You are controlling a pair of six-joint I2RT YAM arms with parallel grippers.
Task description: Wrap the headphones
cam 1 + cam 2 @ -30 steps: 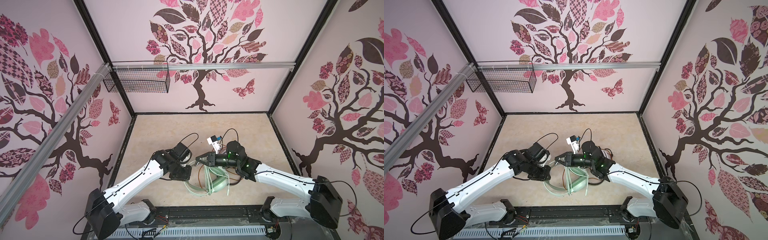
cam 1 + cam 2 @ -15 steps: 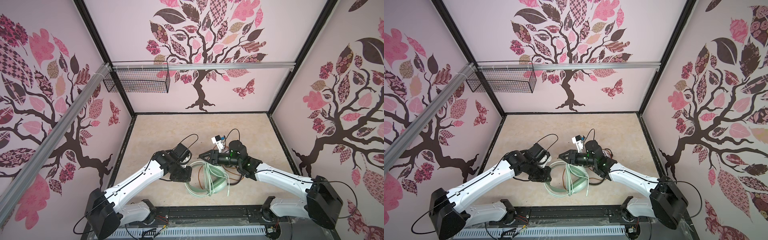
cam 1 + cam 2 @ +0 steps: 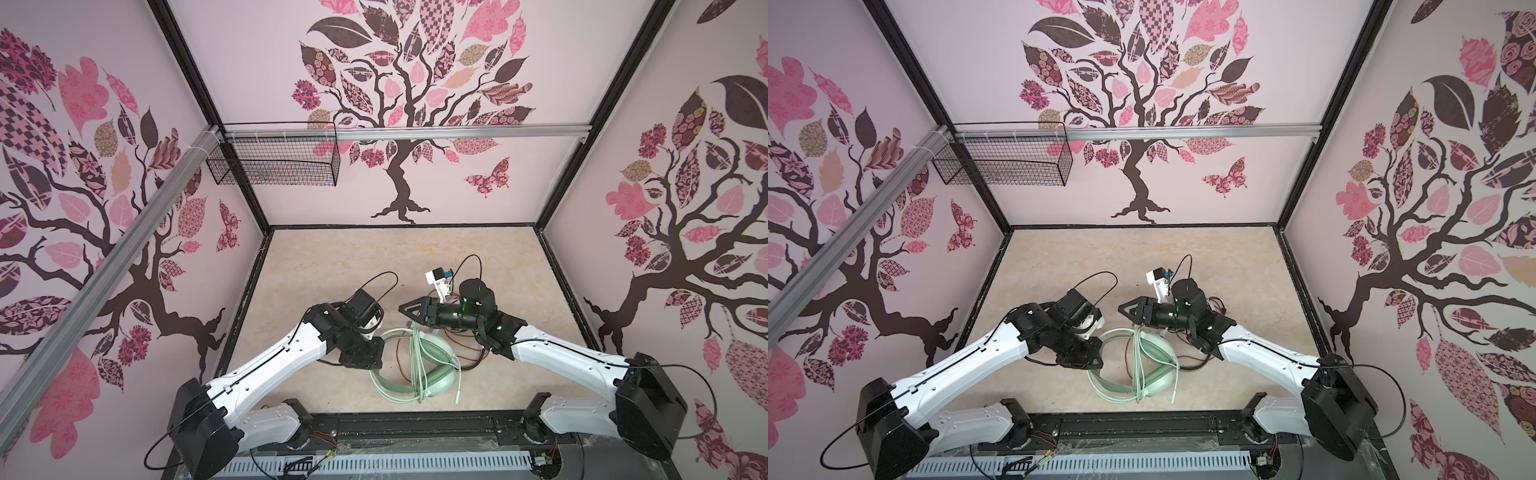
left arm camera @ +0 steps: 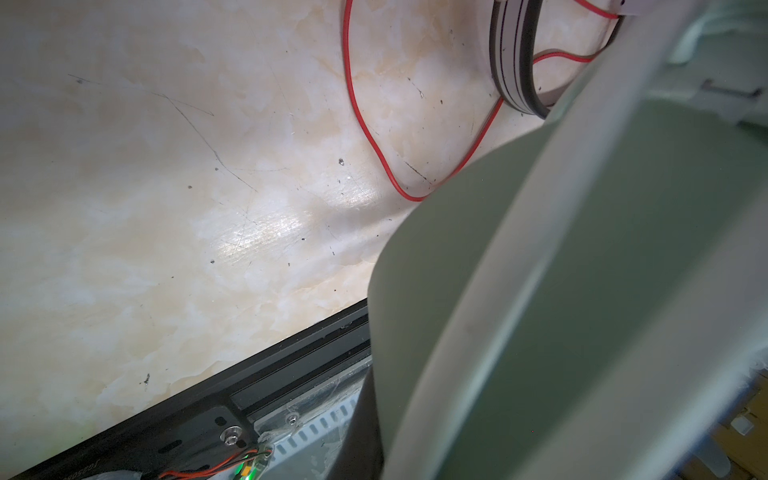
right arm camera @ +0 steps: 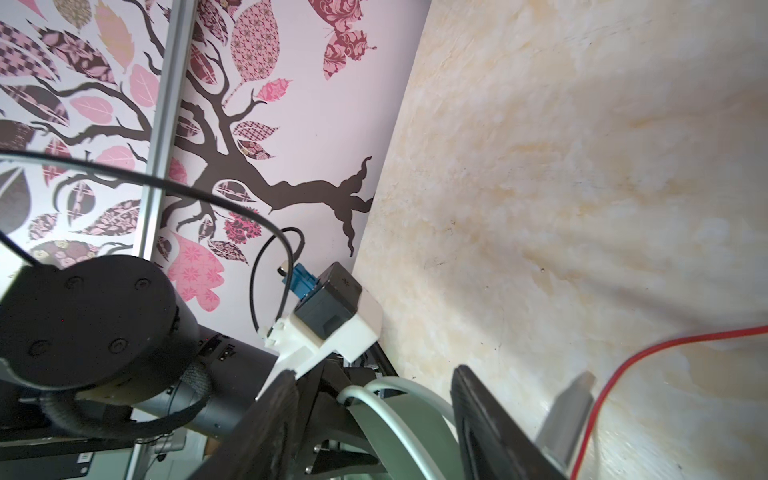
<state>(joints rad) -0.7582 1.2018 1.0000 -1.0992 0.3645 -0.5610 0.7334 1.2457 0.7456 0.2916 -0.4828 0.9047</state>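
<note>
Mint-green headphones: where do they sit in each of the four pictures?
Top view: mint-green headphones low centre, between the arms.
Top view: same pair, low centre again.
Left wrist: their band, blurred, fills the right side.
Right wrist: band at bottom edge, between the jaws.
Shared landmark: marbled tabletop.

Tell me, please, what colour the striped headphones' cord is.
The cord is red, clearest in the left wrist view.

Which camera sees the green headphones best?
A top view: the green headphones show whole there, with their cord looped across them. Both top views show this. The left wrist view gives only a blurry close-up of them. The right wrist view shows just a sliver.
</note>
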